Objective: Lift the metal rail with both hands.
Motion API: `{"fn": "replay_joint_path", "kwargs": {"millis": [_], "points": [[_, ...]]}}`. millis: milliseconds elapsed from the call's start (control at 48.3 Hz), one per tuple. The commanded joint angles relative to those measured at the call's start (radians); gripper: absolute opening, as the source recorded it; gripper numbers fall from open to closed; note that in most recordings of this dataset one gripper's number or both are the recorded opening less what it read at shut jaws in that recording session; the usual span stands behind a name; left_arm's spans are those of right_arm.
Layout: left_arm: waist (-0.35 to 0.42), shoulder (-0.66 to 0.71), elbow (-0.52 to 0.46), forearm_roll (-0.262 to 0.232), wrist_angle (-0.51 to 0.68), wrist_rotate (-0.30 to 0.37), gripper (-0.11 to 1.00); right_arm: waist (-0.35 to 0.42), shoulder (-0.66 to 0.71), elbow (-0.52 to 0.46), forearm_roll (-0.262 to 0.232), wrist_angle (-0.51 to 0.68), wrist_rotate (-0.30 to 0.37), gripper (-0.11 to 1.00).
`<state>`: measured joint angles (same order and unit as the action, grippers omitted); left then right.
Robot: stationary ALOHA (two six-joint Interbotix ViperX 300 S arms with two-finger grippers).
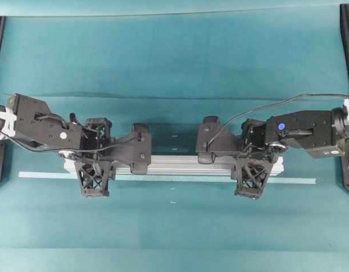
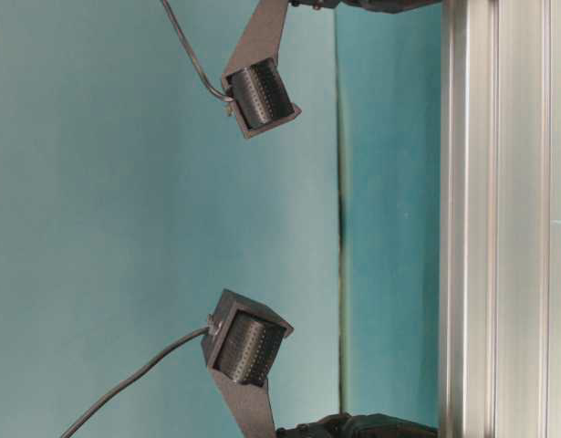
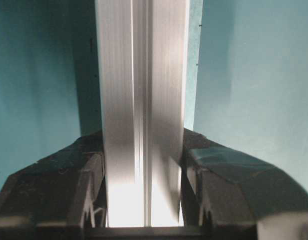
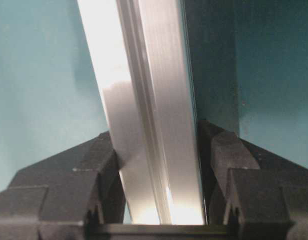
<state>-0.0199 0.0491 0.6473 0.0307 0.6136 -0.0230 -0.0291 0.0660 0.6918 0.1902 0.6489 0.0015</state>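
Silver grooved metal rail (image 1: 180, 165), black lattice-braced fingers (image 1: 94, 180), teal table (image 1: 174, 68)

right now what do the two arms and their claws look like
Both are matte black. The left claw and right claw have lattice-braced finger frames on boxy bodies, with thin black cables trailing. The right arm bears a blue dot; the left has a white disc and white wrap.

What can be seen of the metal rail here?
The rail is a long straight silver bar, aluminium by its look, with lengthwise grooves and square-cut ends. It lies level across the teal table, just above a pale tape strip. The left gripper and right gripper each clamp it near one end. Whether it has left the table cannot be told.
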Motion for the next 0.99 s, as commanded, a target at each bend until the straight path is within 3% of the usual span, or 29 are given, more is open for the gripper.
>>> {"fn": "replay_joint_path", "kwargs": {"millis": [0,269,331,435,538,621,973], "points": [[-0.017,-0.006,-0.012,0.002,-0.020,0.008,0.30,0.009,0.012,-0.011,0.011,-0.023,0.026,0.41],[-0.017,-0.006,-0.006,0.002,-0.043,-0.009,0.30,0.009,0.012,-0.011,0.018,-0.029,0.031,0.42],[-0.017,-0.008,-0.005,0.002,-0.043,-0.011,0.32,0.008,0.012,-0.011,0.018,-0.031,0.031,0.54],[-0.017,-0.009,-0.005,0.002,-0.043,-0.012,0.61,0.015,0.014,-0.011,0.017,-0.044,0.031,0.83],[-0.017,-0.009,-0.003,0.002,-0.040,-0.011,0.89,0.035,0.015,-0.011,-0.003,-0.066,0.023,0.99],[-0.018,-0.009,-0.003,0.002,-0.040,-0.006,0.99,0.040,0.015,-0.009,-0.017,-0.083,0.028,0.99],[-0.018,-0.014,0.002,0.002,-0.023,0.002,0.99,0.032,0.009,-0.005,-0.025,-0.091,0.031,0.99]]}}
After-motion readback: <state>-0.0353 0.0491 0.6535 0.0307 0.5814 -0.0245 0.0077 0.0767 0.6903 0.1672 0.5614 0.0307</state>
